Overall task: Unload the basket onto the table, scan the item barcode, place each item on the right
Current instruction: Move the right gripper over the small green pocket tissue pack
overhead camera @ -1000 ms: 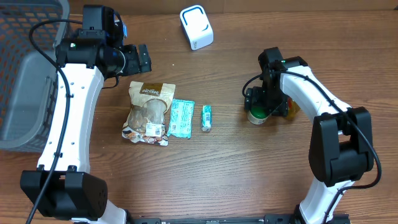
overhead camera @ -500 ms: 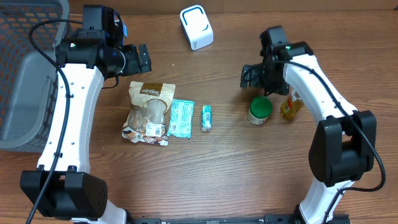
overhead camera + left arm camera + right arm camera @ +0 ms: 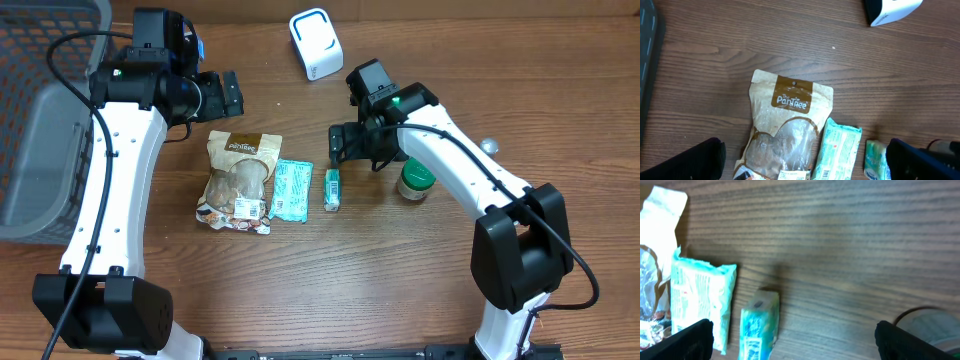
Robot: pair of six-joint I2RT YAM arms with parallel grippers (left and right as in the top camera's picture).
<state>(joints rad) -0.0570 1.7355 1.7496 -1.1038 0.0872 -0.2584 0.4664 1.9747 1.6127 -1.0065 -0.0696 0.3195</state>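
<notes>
Mock shop checkout, white scanner (image 3: 316,43), grey basket (image 3: 45,60), packaged snacks (image 3: 238,180) on wooden table (image 3: 400,290)

- The right gripper (image 3: 337,147) is moving away from the green-lid jar (image 3: 415,180) and going over to the left
- It is now hanging wide open, just above the small teal pack (image 3: 333,188)
- The jar is now standing alone, with no fingers around it
</notes>
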